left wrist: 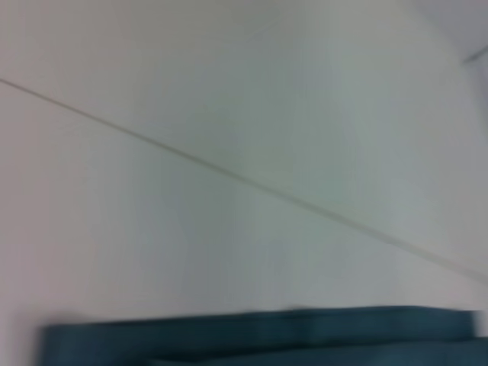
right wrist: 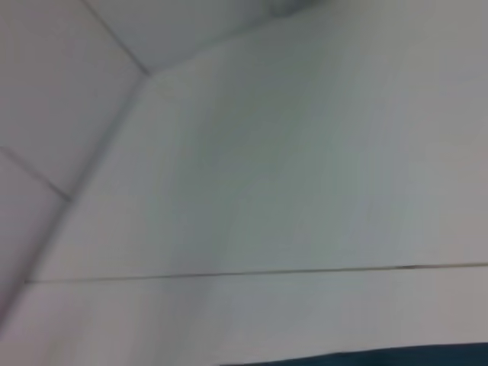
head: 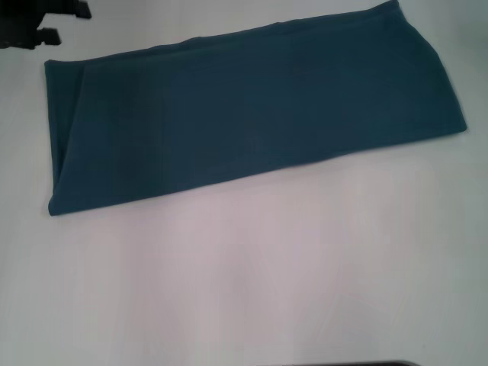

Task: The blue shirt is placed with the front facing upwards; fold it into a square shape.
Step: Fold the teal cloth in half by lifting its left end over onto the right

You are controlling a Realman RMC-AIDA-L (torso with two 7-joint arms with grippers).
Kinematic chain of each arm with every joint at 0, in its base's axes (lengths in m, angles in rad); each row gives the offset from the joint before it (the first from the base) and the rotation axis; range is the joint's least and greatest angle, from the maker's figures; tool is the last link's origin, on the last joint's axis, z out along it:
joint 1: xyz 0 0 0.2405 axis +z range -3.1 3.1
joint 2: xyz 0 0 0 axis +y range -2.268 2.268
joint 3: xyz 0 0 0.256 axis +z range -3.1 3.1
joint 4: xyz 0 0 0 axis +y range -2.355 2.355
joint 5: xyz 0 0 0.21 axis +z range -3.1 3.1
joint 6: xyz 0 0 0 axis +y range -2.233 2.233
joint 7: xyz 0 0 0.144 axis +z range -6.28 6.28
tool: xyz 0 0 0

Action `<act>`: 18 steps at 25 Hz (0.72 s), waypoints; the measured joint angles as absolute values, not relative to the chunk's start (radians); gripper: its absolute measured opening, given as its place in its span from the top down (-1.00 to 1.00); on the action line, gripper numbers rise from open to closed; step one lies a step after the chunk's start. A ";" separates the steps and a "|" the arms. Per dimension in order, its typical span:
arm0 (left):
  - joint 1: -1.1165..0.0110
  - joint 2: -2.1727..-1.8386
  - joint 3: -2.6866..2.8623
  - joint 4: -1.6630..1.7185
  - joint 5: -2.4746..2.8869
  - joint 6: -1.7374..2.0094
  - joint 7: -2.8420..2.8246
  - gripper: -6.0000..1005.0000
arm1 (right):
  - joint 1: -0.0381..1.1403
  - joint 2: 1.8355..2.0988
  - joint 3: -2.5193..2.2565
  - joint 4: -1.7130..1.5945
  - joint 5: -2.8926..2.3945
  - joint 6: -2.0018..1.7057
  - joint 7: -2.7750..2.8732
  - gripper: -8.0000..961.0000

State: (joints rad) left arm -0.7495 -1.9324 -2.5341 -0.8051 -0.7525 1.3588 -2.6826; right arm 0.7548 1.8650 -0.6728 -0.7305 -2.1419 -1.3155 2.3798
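At the far left corner of the head view: left gripper [head: 47,23], dark, above the desk [head: 252,282], just beyond the shirt's corner; its fingers are open.
Right gripper: not seen in any view.
Blue shirt [head: 252,114]: folded into a long band, lying flat across the far half of the desk, slanted, plain side up.
Wrist views: shirt edge [left wrist: 259,335] against white desk.

A plain white, smooth table surface [head: 244,290] fills the head view, evenly lit with a faint pinkish sheen. In the wrist views, thin dark seam lines [left wrist: 229,174] cross pale white panels [right wrist: 305,152].
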 joint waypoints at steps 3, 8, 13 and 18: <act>-0.695 -1.930 -2.553 -0.806 -0.860 1.425 -2.638 -0.54 | 0.678 1.878 -0.670 -0.755 -2.007 -1.445 2.283 -0.88; -0.598 -1.939 -2.555 -0.797 -0.998 1.516 -2.591 -0.55 | 0.566 1.912 -0.669 -0.780 -1.920 -1.573 2.171 -0.87; -0.531 -1.972 -2.556 -0.789 -1.031 1.528 -2.569 -0.55 | 0.486 1.941 -0.662 -0.771 -1.915 -1.626 2.091 -0.87; -0.517 -1.987 -2.557 -0.717 -1.035 1.517 -2.530 -0.54 | 0.425 1.966 -0.651 -0.766 -1.923 -1.633 2.051 -0.87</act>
